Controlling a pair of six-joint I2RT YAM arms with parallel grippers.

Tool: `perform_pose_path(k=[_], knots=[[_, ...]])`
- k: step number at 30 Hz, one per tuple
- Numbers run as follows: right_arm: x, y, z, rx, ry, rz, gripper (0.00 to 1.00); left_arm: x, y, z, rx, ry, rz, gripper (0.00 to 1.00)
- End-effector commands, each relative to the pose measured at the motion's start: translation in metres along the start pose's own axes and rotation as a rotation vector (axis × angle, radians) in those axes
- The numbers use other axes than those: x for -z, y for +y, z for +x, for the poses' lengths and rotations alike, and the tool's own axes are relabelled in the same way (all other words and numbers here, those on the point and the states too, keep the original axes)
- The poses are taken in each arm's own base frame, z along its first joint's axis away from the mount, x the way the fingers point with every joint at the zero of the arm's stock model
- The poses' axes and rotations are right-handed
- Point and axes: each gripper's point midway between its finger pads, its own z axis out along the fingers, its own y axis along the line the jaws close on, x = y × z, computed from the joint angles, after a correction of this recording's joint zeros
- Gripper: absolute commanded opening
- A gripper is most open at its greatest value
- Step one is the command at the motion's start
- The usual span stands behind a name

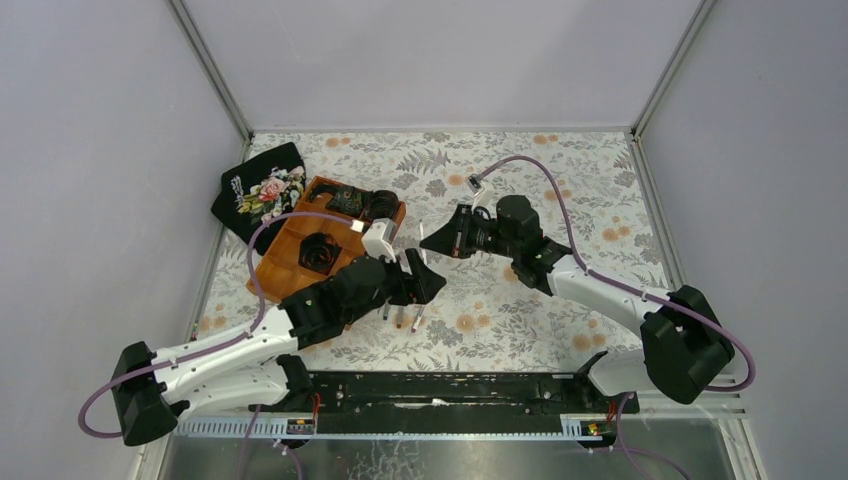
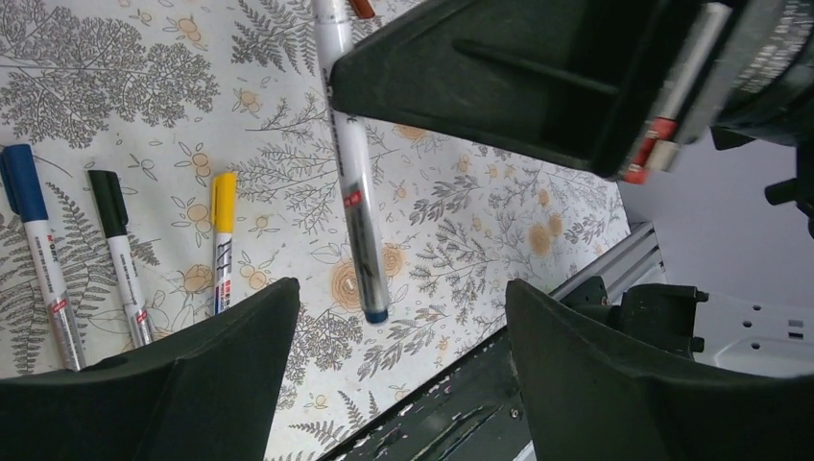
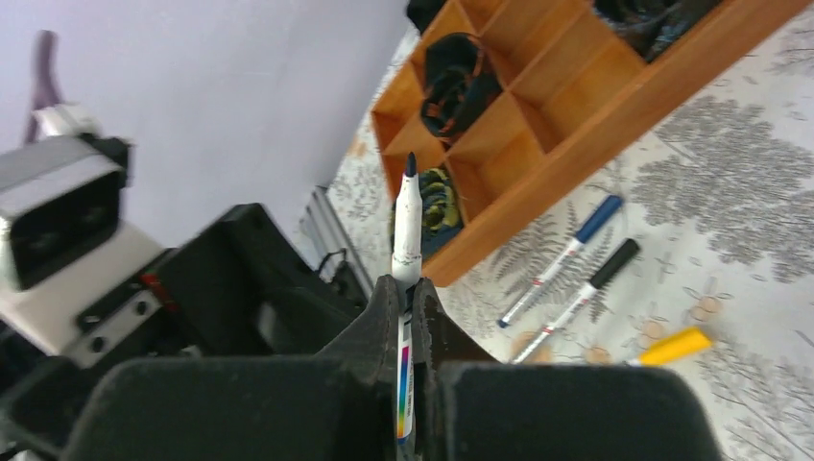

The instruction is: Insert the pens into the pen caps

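Note:
My right gripper (image 3: 410, 283) is shut on a white pen (image 3: 407, 221) pinched at its fingertips, with the pen's dark end pointing away. In the left wrist view that pen (image 2: 347, 173) hangs in the air, its dark blue end just above my left gripper (image 2: 401, 288). The left jaws stand wide open and touch nothing. Three more pens lie side by side on the floral table, wearing a blue cap (image 2: 21, 182), a black cap (image 2: 107, 197) and a yellow cap (image 2: 223, 200). In the top view the two grippers, left (image 1: 420, 285) and right (image 1: 428, 240), meet mid-table.
A wooden compartment tray (image 1: 285, 255) with dark items in it stands left of the grippers, its long wall (image 3: 576, 115) close behind the lying pens. A black floral pouch (image 1: 262, 190) lies behind the tray. The black rail (image 1: 450, 390) runs along the near edge.

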Motion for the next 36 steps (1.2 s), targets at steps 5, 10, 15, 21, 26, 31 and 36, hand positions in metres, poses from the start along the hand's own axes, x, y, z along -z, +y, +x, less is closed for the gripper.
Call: perform_pose_path(k=[5,10,15,21,26,31,36], knots=[[0.012,0.065,-0.015,-0.035,-0.051,-0.224,0.00,-0.010,-0.007,-0.017,0.042,-0.071,-0.015,0.63],[0.015,0.066,-0.008,-0.041,-0.032,-0.231,0.00,-0.010,-0.008,-0.028,0.051,-0.113,-0.022,0.46],[0.017,0.061,-0.002,-0.040,-0.019,-0.213,0.00,-0.010,-0.008,-0.035,0.061,-0.137,-0.015,0.45],[0.017,0.060,0.003,-0.038,0.000,-0.216,0.00,-0.016,-0.010,-0.038,0.083,-0.126,0.021,0.34],[0.015,0.055,0.004,-0.018,0.011,-0.189,0.00,-0.018,-0.007,-0.040,0.089,-0.126,0.013,0.00],[0.011,0.005,0.005,0.142,0.080,0.082,0.36,-0.015,0.011,-0.036,0.088,-0.125,-0.034,0.00],[0.033,-0.085,-0.017,0.251,0.136,0.506,0.55,-0.006,0.042,-0.035,0.091,-0.120,-0.104,0.00]])
